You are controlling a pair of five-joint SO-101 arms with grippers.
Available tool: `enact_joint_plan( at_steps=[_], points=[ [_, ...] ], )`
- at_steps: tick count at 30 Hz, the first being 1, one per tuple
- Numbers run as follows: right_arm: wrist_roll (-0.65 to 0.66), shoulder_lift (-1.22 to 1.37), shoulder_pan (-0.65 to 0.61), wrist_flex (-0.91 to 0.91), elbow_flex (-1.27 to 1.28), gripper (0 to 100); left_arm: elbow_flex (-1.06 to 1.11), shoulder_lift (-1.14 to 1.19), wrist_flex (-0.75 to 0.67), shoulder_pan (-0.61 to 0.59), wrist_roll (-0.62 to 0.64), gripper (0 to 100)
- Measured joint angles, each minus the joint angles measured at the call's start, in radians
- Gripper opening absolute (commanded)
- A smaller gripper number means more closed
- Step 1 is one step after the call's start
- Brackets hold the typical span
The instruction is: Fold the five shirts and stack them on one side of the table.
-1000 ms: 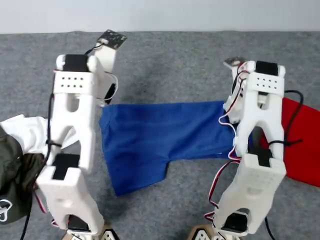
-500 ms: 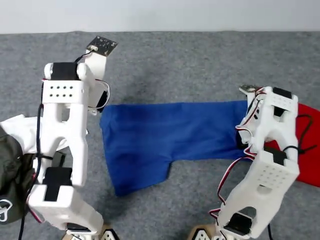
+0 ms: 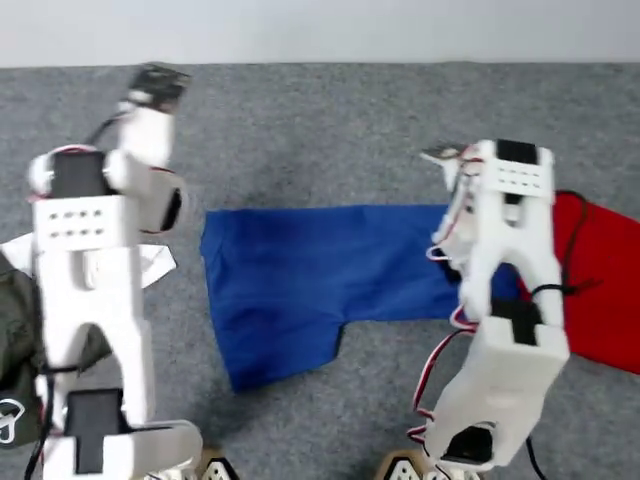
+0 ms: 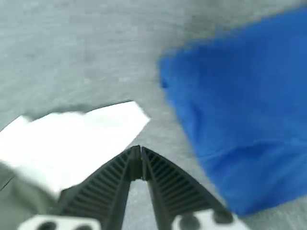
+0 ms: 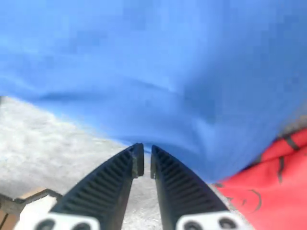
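Progress: the blue shirt [image 3: 300, 270] lay spread flat on the middle of the table [image 3: 330, 130], judged at most part-folded. The red shirt [image 3: 600, 290] lay loose at the right end, meeting the blue one beneath the right arm. A white shirt [image 3: 155, 262] and a dark garment [image 3: 15, 340] lay bunched at the left edge; could not tell whether either was folded. No neat stack seen, so most of the folding and all of the stacking looked outstanding.

Orientation: the blue shirt's long axis ran across the table, left to right. A flap at its left end pointed toward the arm bases. Collar end not identifiable.

Left gripper [image 4: 140, 160]: clenched, empty, above bare table between white and blue shirts.

Right gripper [image 5: 144, 160]: jaws all but closed, grasping nothing, above the blue shirt's near edge.
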Motion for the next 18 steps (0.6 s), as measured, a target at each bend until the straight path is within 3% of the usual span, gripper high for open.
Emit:
enact_joint_plan(
  at_steps=[9,15,18],
  points=[
    [0.000,-0.201,-0.224,0.023,0.020,1.0,0.063,-0.104,0.000,-0.377,-0.003,1],
    [0.000,-0.367,-0.422,0.005,0.236,1.2,0.192,-0.106,-0.006,-0.583,-0.075,1],
    [0.000,-0.423,-0.520,-0.092,0.367,3.7,0.270,-0.106,-0.057,-0.661,-0.132,1]
  ],
)
